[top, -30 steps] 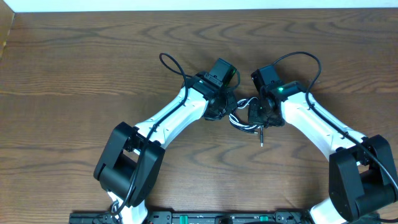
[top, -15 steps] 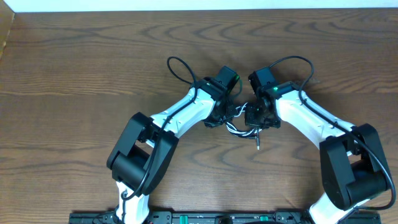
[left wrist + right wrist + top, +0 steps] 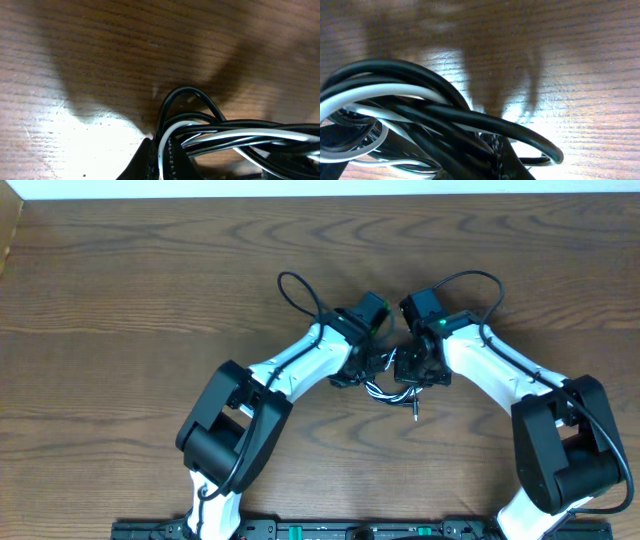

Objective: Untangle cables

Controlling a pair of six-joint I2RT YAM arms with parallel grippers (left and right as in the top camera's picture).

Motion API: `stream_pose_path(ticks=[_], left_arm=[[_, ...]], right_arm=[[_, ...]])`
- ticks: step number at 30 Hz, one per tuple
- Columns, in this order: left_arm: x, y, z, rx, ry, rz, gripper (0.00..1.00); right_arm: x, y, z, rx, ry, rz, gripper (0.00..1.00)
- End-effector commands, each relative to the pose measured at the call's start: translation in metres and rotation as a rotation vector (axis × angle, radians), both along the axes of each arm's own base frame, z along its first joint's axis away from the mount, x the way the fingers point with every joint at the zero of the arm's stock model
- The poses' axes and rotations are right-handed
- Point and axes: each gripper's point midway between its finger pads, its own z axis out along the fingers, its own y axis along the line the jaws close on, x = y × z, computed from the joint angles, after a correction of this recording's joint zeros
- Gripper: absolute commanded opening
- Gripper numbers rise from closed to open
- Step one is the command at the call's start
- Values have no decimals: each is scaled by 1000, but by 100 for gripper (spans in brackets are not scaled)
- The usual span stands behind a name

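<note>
Our left hand (image 3: 368, 360) had moved closer to the right hand (image 3: 410, 365), pinching the cables (image 3: 388, 387) just beside it, so the knot stayed unpulled. The right hand gripped the cables.

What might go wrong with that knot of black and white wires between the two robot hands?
1. The black cable and white cable loop over each other, so pulling apart might tighten the tangle.
2. The left gripper and right gripper sit very close and might bump.
3. The loose plug could snag.
</note>
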Motion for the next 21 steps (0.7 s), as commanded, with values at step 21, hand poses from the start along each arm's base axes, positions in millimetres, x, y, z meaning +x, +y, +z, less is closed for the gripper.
stream_pose_path(ticks=[21], left_arm=[[30, 92, 93, -421, -18, -99, 7]], right_arm=[[5, -11, 2, 66, 28, -34, 22]])
